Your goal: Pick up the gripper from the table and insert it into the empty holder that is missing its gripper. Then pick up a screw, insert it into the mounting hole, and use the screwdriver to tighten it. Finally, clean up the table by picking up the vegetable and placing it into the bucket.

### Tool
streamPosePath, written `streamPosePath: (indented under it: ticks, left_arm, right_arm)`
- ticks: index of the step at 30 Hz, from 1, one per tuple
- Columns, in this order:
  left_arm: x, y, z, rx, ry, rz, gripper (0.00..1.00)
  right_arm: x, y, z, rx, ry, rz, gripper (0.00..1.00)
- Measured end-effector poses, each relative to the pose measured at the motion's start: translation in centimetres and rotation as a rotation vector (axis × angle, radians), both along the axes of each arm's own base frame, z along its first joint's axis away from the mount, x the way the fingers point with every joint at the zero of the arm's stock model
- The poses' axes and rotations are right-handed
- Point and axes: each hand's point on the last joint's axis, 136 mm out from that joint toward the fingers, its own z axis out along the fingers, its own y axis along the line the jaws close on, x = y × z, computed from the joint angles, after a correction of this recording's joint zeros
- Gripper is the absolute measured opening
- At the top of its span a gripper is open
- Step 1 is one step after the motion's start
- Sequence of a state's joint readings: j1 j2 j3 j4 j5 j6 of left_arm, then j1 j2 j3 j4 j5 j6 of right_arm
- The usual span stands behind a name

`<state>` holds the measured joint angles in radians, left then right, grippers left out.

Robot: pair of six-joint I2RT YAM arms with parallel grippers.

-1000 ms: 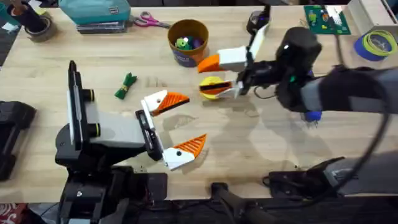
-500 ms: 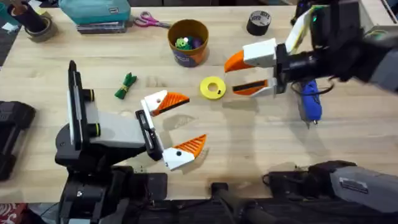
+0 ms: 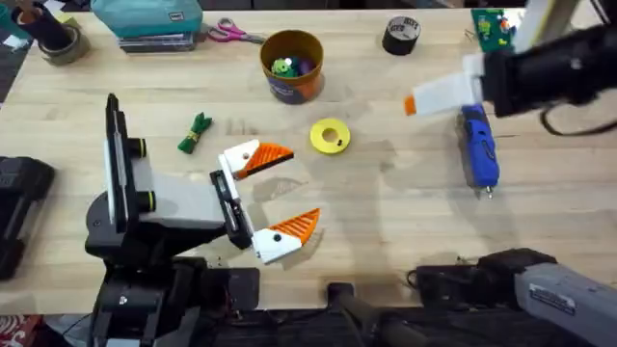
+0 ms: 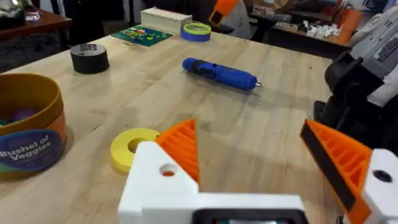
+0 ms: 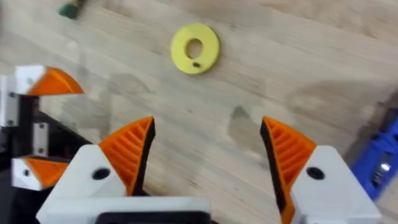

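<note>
Screwdriver (image 3: 478, 149) lies flat, bit toward arm bases; both pincers, left (image 3: 272, 195) & right (image 5: 208, 155), spread, empty.

The light wooden plank table (image 3: 386, 222) carries a blue cylindrical screwdriver (image 3: 479, 149), a flat yellow ring-shaped disc (image 3: 330, 136), a dark-green leafy toy vegetable (image 3: 195, 133), an orange-yellow bucket (image 3: 292, 66) with a blue band, pink-handled scissors (image 3: 234, 35) and a black tape roll (image 3: 401, 36).
</note>
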<state>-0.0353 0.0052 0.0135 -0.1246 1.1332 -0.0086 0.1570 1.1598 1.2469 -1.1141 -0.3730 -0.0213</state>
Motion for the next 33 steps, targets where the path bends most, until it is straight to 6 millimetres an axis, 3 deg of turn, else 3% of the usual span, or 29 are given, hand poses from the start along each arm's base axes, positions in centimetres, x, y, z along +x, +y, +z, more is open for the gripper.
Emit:
streamPosePath:
  ticks: [7, 13, 21, 33]
  left_arm:
    - [0.0, 0.0, 0.0, 0.000, 0.000, 0.000, 0.986]
    - [0.0, 0.0, 0.0, 0.000, 0.000, 0.000, 0.985]
    - [0.0, 0.0, 0.0, 0.000, 0.000, 0.000, 0.986]
    - [0.0, 0.0, 0.0, 0.000, 0.000, 0.000, 0.985]
  right_arm:
    - [-1.0, -1.9, 0.8, -0.116, -0.078, -0.014, 0.997]
    - [-1.4, -1.7, 0.7, -0.158, -0.130, 0.018, 0.997]
    - [-1.4, 1.1, -1.8, -0.190, -0.123, 0.159, 0.998]
    - [1.0, 5.5, -5.5, -0.207, -0.070, 0.285, 0.998]
